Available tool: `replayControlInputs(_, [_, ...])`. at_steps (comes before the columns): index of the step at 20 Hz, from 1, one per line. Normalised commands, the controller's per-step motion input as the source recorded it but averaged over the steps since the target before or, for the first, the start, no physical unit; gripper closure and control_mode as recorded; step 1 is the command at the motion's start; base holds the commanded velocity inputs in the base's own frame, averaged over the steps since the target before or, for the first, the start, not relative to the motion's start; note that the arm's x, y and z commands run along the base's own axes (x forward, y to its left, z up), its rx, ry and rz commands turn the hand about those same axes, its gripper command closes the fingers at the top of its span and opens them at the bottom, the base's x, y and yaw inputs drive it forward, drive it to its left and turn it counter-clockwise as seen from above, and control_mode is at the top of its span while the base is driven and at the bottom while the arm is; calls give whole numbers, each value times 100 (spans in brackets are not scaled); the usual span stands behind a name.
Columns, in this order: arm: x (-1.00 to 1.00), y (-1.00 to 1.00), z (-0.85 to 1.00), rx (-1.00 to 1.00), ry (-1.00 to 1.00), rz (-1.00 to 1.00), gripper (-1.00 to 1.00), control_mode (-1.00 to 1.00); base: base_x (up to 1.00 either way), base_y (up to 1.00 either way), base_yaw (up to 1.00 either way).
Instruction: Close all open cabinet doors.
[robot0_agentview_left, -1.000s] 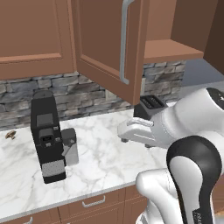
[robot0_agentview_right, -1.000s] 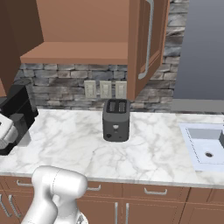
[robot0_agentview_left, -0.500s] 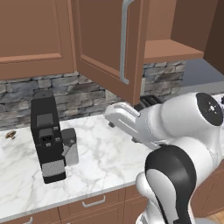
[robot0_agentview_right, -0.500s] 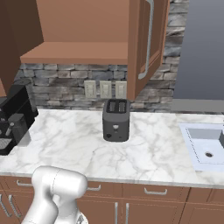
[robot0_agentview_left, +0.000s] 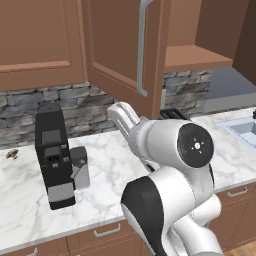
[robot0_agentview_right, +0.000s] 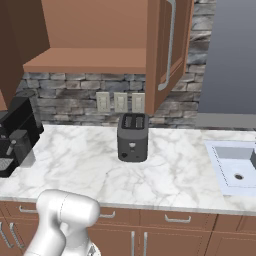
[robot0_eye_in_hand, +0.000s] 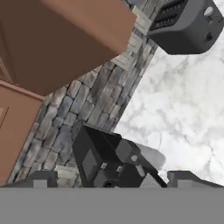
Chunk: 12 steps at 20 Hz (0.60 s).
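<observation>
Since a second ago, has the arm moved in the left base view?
Yes. The arm has swung left across the counter, toward the coffee machine; the open cabinet door has not shifted.

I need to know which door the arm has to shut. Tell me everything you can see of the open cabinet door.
The open cabinet door is a tall reddish-brown wooden panel with a recessed centre and a long vertical silver bar handle. It hangs from the upper cabinet, swung out over the marble counter and exposing a bare wooden shelf. In the right base view its lower edge sits above the dark toaster. Nothing touches it; the arm is below it.
</observation>
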Motion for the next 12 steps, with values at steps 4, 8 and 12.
replayControlInputs(4, [34, 25, 16, 18, -14, -36, -100, -100, 0, 0, 0])
replayControlInputs(8, [35, 11, 24, 19, -10, -26, -100, -100, 0, 0, 0])
replayControlInputs(12, [42, 3, 23, 15, -1, -24, -100, -100, 0, 0, 0])
